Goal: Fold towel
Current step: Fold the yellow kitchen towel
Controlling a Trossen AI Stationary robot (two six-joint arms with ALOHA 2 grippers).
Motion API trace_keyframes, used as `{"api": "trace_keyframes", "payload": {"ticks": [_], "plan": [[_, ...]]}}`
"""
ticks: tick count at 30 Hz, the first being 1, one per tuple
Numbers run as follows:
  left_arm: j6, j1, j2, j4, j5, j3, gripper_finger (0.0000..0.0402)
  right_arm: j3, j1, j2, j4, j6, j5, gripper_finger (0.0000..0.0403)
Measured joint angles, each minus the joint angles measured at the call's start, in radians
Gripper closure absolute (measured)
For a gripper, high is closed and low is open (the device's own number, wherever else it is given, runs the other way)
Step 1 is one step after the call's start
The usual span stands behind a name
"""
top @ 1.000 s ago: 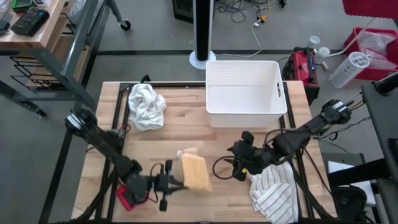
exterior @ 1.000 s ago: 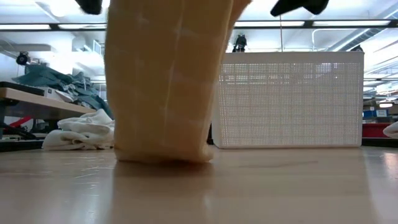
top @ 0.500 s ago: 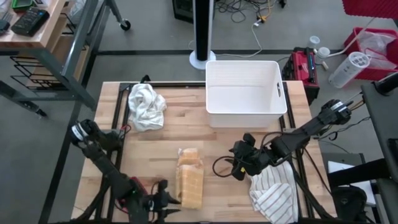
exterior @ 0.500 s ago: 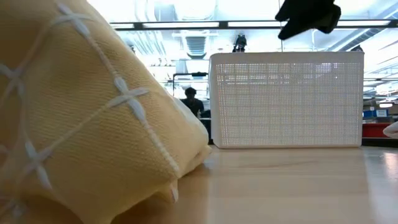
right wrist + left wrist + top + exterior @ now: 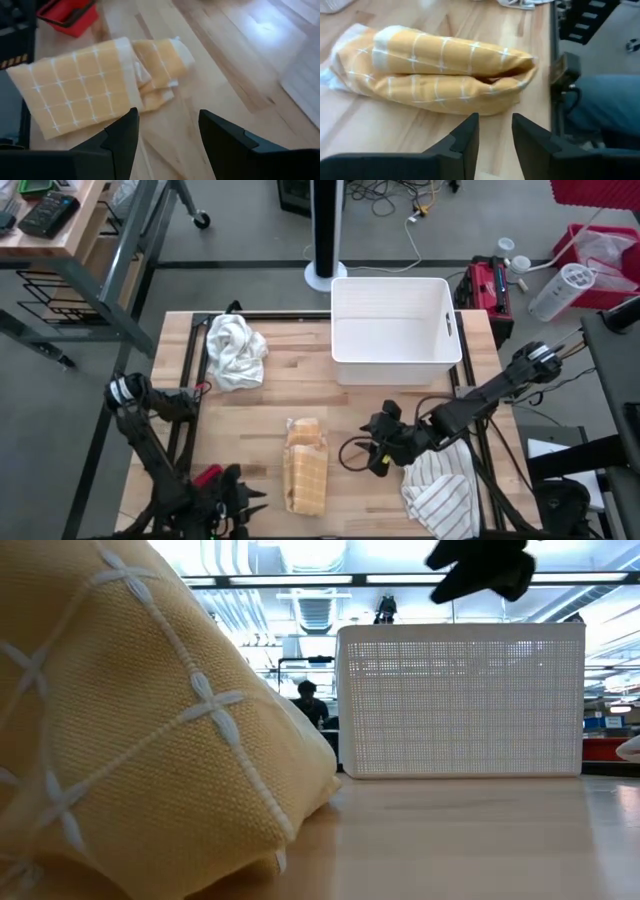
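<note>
The yellow towel (image 5: 305, 472) with white grid lines lies folded into a long narrow bundle on the wooden table, near its front edge. It also fills the left of the low view (image 5: 140, 740). My left gripper (image 5: 256, 505) stands open just left of the towel, close to the table's near edge. In its wrist view the towel (image 5: 445, 65) lies ahead of the fingers (image 5: 495, 135), with nothing between them. My right gripper (image 5: 372, 452) hovers open to the towel's right and faces the towel (image 5: 90, 90).
A white basket (image 5: 395, 330) stands at the far middle of the table. A crumpled white cloth (image 5: 235, 350) lies at the far left. A striped cloth (image 5: 440, 492) hangs over the near right corner. A red object (image 5: 205, 477) sits by the left arm.
My left gripper has let go of the yellow towel and drawn back toward the table's near left corner, turning as it went. The towel, which was held up with its lower end on the table, has dropped and now lies flat as a folded bundle. My right gripper has sunk slightly.
</note>
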Motion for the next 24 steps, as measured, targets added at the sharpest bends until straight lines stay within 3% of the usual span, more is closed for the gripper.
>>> {"api": "trace_keyframes", "payload": {"ticks": [5, 12, 15, 19, 21, 24], "plan": [[0.012, 0.069, 0.0, 0.011, -0.051, -0.007, 0.0321, -0.004, -0.013, 0.055, 0.064, -0.027, -0.017, 0.0204], [0.104, 0.218, 0.0, 0.031, 0.027, -0.065, 0.0347, -0.005, -0.022, 0.084, 0.066, -0.027, -0.012, 0.0204], [0.136, 0.261, 0.0, 0.105, 0.092, -0.109, 0.0356, -0.007, -0.022, 0.084, 0.066, -0.027, -0.011, 0.0204], [0.267, 0.278, 0.001, 0.332, 0.154, -0.178, 0.0363, -0.008, -0.022, 0.084, 0.063, -0.027, -0.011, 0.0204], [0.266, 0.28, 0.001, 0.335, 0.242, -0.185, 0.0363, -0.009, -0.023, 0.084, 0.063, -0.027, -0.011, 0.0204], [0.129, 0.273, 0.0, 0.213, 0.419, -0.196, 0.0364, -0.011, -0.023, 0.084, 0.061, -0.027, -0.011, 0.0204]]}}
